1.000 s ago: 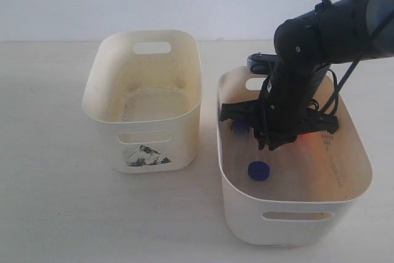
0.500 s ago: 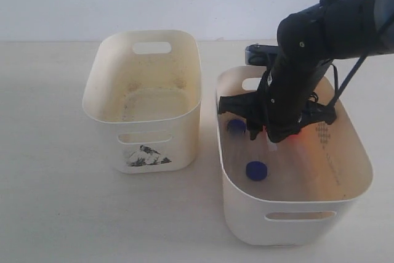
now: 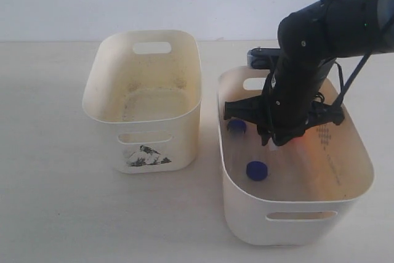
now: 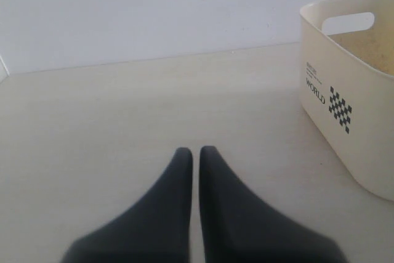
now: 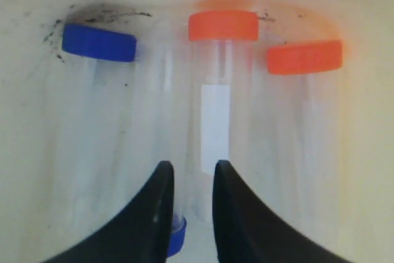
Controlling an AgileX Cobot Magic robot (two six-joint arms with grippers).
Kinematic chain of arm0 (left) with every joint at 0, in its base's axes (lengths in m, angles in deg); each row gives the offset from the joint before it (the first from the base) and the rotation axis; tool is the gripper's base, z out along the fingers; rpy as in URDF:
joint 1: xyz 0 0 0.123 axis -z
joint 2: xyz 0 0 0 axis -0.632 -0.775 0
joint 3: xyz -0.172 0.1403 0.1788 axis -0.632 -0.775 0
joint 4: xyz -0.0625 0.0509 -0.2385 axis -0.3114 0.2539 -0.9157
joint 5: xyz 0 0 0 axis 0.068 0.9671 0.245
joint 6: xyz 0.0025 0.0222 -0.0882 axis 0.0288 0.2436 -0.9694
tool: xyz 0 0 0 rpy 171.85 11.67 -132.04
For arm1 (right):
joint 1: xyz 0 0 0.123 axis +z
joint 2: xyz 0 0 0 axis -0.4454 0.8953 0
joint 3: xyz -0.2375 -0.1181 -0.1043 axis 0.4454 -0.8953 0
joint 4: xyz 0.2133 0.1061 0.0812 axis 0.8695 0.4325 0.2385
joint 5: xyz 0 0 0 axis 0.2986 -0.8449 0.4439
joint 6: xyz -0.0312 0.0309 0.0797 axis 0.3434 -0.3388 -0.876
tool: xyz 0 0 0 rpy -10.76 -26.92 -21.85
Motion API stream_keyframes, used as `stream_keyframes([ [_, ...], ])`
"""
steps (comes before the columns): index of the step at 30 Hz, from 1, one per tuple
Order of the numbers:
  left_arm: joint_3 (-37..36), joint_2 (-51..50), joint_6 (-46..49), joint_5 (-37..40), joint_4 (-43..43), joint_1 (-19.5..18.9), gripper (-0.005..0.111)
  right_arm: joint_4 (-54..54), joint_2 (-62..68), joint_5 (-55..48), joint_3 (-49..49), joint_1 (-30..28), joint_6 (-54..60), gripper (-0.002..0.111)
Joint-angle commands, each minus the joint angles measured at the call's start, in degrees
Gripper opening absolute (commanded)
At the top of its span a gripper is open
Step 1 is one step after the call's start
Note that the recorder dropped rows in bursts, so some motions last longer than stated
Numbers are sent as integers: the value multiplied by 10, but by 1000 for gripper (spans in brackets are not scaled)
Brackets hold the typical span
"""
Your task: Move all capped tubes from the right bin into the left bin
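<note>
Hovering over packed tubes with too tight a gap

My right hand [image 5: 192,167] hangs inside the wide cream plastic bin [image 3: 295,200], fingers narrowly parted and gripping nothing, above the clear orange-capped tube with the white label [image 5: 215,115]. Lowered like this, I judge it would strike that tube or roll it into the second orange-capped tube [image 5: 303,121] just beside it. The narrow stickered cream bin [image 3: 141,118] shows no tubes. My left hand [image 4: 196,152] sits closed and empty over the tabletop [image 4: 92,121].

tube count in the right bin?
4, all in the right bin: nearer blue-capped tube, farther blue-capped tube, labelled orange-capped tube, other orange-capped tube beside it. Right arm hides the orange pair in the exterior view.
</note>
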Motion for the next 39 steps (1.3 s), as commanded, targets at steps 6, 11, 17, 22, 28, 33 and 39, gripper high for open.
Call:
stream_keyframes([
  [6, 2, 1, -7, -8, -4, -1, 4, -62, -7, 1, -2, 0, 1, 27],
  [11, 2, 1, -7, -8, -4, -1, 4, -62, 8, 3, -2, 0, -6, 42],
  [17, 2, 1, -7, -8, -4, -1, 4, -68, 14, 12, -2, 0, -12, 42],
  [22, 2, 1, -7, -8, -4, -1, 4, -37, 14, 26, -2, 0, -12, 42],
  [28, 2, 1, -7, -8, -4, -1, 4, 14, 14, 46, -2, 0, -1, 42],
  [33, 2, 1, -7, -8, -4, -1, 4, 14, 14, 51, -2, 0, -1, 42],
  [39, 2, 1, -7, -8, -4, -1, 4, 14, 14, 52, -2, 0, -1, 42],
])
